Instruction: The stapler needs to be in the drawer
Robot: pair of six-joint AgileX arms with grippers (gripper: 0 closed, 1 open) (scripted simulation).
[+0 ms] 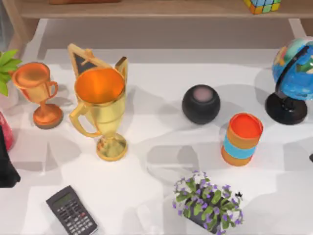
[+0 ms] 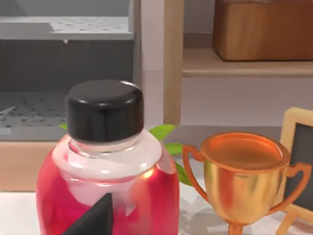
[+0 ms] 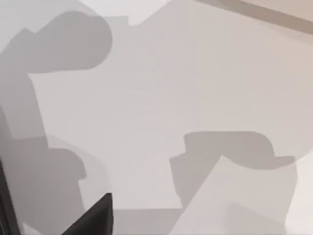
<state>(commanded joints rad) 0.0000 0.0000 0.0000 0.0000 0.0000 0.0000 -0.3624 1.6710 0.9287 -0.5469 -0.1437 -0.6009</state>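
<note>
We find the task at its outset, with nothing accomplished that we can verify. We cannot locate the stapler on the bench, and we cannot identify the drawer with any certainty. The left wrist view shows a grey recessed compartment behind a red bottle with a black cap; whether that compartment is the drawer we cannot tell.

On the bench stand a large gold trophy, a small copper trophy, a black round speaker, an orange and blue cup, a globe at the right edge, a potted purple-flowered plant and a calculator near the front. A small chalkboard leans behind the gold trophy.

The left arm sits at the bench's left edge, its camera facing the bottle and the copper trophy. A single dark fingertip intrudes there; we cannot tell how its jaws stand. The right wrist view looks down on bare bench with one dark fingertip, and again we cannot tell the state of its jaws.

Outstanding, in our judgement: finding the stapler, grasping it, opening or reaching the drawer, and depositing it.
</note>
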